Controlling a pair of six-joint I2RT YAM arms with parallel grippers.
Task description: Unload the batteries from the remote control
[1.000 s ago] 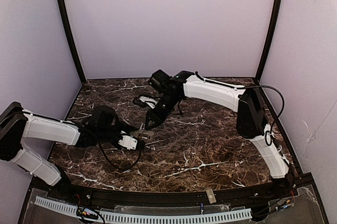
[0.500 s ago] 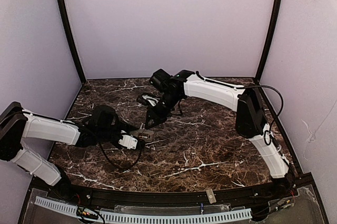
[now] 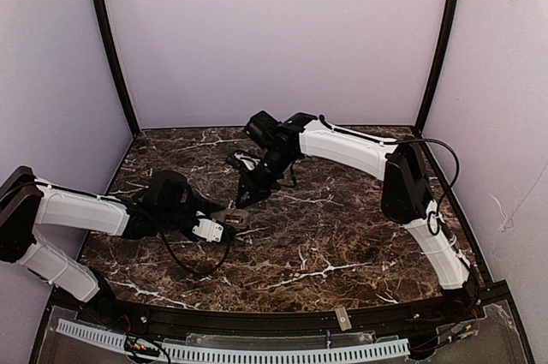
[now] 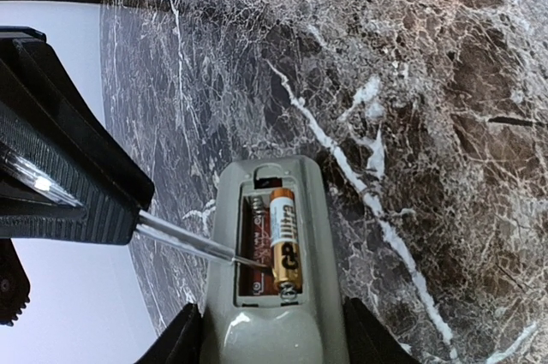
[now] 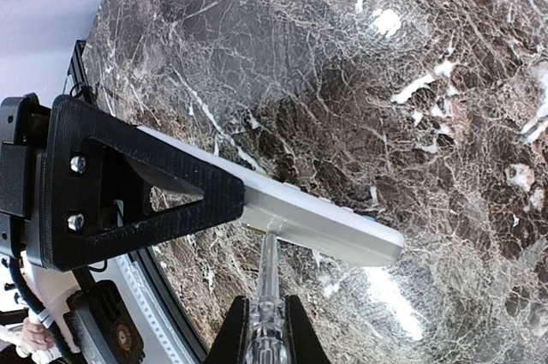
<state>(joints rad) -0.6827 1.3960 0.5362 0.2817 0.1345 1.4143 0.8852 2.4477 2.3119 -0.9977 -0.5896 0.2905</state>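
Observation:
My left gripper (image 3: 221, 225) is shut on the remote control (image 3: 234, 217) and holds it back side up just above the table. In the left wrist view the remote control (image 4: 272, 321) shows its open battery recess. One gold and white battery (image 4: 285, 240) lies in the right slot, and the left slot is bare. My right gripper (image 3: 251, 186) is shut on a clear-handled screwdriver (image 5: 267, 295). The screwdriver's tip (image 4: 244, 259) reaches into the recess beside the battery. The remote control shows edge-on in the right wrist view (image 5: 330, 225).
The dark marble table (image 3: 342, 227) is bounded by purple walls at the back and both sides. A small flat grey piece (image 3: 342, 319) lies on the black front rail. A white slotted strip (image 3: 231, 351) runs along the near edge.
My right gripper has turned, its fingertips staying about in place, with the screwdriver still held. The left gripper and the remote have stayed in place.

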